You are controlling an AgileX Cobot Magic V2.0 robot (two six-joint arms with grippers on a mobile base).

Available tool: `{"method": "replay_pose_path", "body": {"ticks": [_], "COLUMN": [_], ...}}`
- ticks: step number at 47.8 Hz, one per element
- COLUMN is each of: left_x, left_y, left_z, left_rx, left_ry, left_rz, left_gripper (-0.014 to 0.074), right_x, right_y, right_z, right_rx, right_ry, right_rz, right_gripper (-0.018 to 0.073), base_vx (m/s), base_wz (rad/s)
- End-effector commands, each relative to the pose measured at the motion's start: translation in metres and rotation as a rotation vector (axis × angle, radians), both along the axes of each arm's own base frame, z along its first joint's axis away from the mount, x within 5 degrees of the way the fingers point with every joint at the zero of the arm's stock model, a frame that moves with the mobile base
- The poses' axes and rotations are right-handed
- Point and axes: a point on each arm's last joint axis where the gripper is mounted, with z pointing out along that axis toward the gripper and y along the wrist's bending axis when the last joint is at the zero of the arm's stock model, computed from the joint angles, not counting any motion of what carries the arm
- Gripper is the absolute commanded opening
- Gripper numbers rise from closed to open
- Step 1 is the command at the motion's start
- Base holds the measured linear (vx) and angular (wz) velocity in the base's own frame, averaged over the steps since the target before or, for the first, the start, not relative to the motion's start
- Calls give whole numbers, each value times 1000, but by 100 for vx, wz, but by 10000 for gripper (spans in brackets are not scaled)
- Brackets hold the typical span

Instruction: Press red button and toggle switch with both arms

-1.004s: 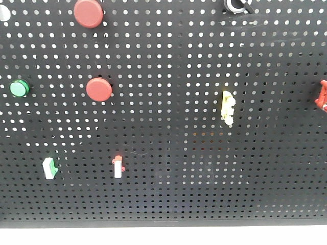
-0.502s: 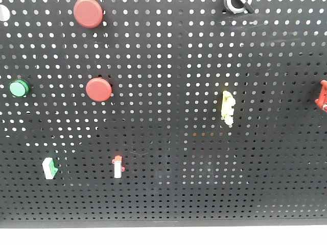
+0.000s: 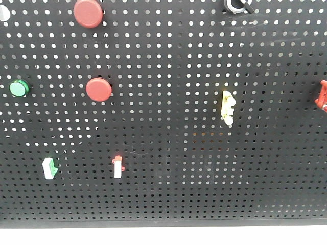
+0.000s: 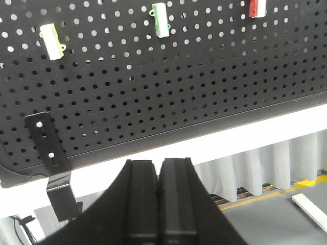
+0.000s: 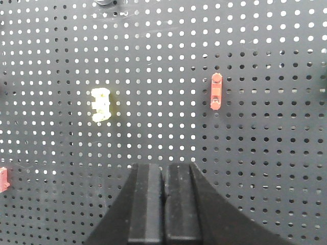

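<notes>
My left hand (image 4: 159,176): fingers pressed together, holding nothing, low beneath the pegboard's (image 4: 204,92) bottom edge.
My right hand (image 5: 164,181): fingers together, empty, facing the board, apart from it.
Toggle switch: I judge the small red one (image 5: 216,92), up and right of my right hand; stiff, light, likely snaps. Nudge its lever end, don't grip.
Red button (image 3: 98,89): upper left in the front view, below a larger red button (image 3: 88,13). Rigid, springy; push squarely at its centre.

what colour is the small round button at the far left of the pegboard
Green. The small round button shows best in the front view, left of the lower red button.
</notes>
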Motion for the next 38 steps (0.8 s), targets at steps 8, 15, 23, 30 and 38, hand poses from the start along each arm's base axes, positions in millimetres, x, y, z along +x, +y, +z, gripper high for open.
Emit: {"method": "replay_pose_path", "body": {"ticks": [8, 15, 23, 30, 38], "left_x": [0, 0, 0, 0, 0], "left_y": [1, 1, 1, 1, 1], "left_z": [-2, -2, -2, -2, -3], "left_rx": [-24, -24, -24, -24, -24], "left_ry": [-65, -65, -65, -65, -64], "left_rz": [11, 11, 11, 11, 10], "left_gripper": [2, 2, 2, 2, 2], "right_x": [2, 9, 16, 12, 2], "right_y": [-1, 10, 5, -7, -12], "right_z": [8, -9, -39, -69, -104], "right_rx": [8, -83, 7, 84, 33], "right_ry": [-9, 102, 297, 313, 226], "right_rz": [-23, 59, 0, -153, -227], "right_gripper": [-3, -3, -3, -3, -3], "base_vx": [0, 0, 0, 0, 0], "base_wz": [0, 0, 0, 0, 0]}}
